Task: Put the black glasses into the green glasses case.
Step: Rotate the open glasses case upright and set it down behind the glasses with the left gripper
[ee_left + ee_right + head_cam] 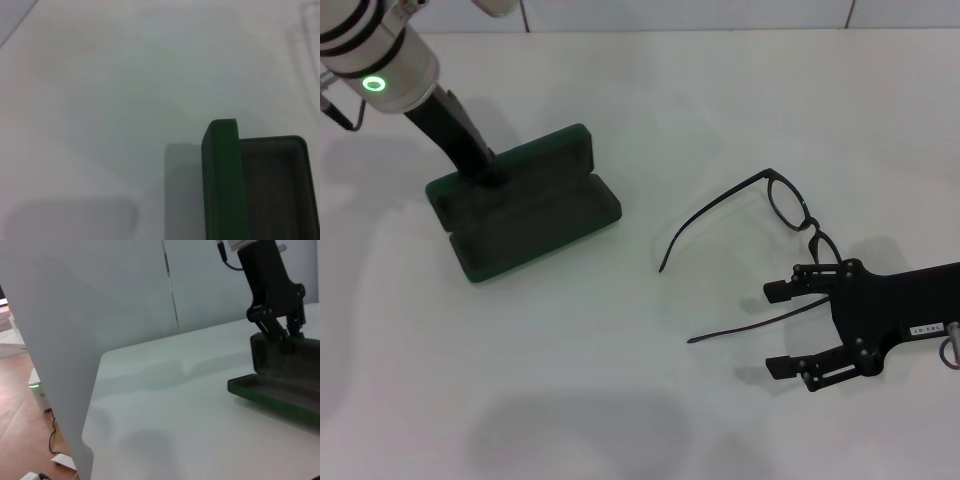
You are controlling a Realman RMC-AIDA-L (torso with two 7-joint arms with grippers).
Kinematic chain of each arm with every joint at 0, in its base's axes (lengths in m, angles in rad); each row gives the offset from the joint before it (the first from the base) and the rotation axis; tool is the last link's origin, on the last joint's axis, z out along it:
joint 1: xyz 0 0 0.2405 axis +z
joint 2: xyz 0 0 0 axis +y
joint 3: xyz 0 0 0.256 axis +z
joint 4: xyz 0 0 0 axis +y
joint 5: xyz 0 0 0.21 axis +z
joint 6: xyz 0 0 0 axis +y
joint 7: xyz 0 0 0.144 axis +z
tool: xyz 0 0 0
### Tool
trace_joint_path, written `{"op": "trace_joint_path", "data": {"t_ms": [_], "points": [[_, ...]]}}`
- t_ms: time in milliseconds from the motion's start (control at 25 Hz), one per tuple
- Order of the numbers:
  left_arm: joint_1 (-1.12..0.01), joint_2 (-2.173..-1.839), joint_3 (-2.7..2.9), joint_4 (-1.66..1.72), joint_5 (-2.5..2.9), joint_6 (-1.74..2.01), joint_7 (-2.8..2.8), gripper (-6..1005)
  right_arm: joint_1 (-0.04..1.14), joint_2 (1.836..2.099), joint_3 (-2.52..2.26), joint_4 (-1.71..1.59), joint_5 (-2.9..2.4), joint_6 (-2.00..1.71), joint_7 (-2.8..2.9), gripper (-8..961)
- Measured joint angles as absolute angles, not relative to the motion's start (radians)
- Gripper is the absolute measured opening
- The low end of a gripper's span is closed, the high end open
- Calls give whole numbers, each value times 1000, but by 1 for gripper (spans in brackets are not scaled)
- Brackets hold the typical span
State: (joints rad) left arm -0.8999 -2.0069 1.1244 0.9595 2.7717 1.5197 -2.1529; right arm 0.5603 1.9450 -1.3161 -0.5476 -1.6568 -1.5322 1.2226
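Observation:
The green glasses case (pixel 525 215) lies open on the white table at the left, its lid standing up at the back. My left gripper (pixel 485 175) reaches down onto the left end of that lid, and the right wrist view shows the left gripper (pixel 282 337) clamped on the lid's top edge of the case (pixel 280 390). In the left wrist view, the lid edge and dark lining of the case (pixel 225 185) are visible. The black glasses (pixel 788 203) rest unfolded on the table at the right. My right gripper (pixel 780 330) is open, with one temple arm lying on the table below its fingers.
The white table (pixel 640 420) stretches between the case and the glasses. In the right wrist view a grey wall panel (pixel 75 340) stands beside the table's edge, with floor and cables below it.

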Motion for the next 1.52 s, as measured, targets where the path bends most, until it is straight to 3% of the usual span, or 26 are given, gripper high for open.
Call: {"op": "trace_joint_path", "data": {"t_ms": [440,840,1520], "points": [[-952,-2025,1124,992,2699,1524,-1951,206,560,1946,-1321,-546,-1657,-1531,1223,882],[-946,-2065,1132,977,2698,1365,-1815,207,560,1950,-1322,-546,-1657,-1535,1223,882],[-938,-2085,1229,916,2704,1250,-1790,206,548,1954,-1322,-546,-1657,-1537,1223,882]]}}
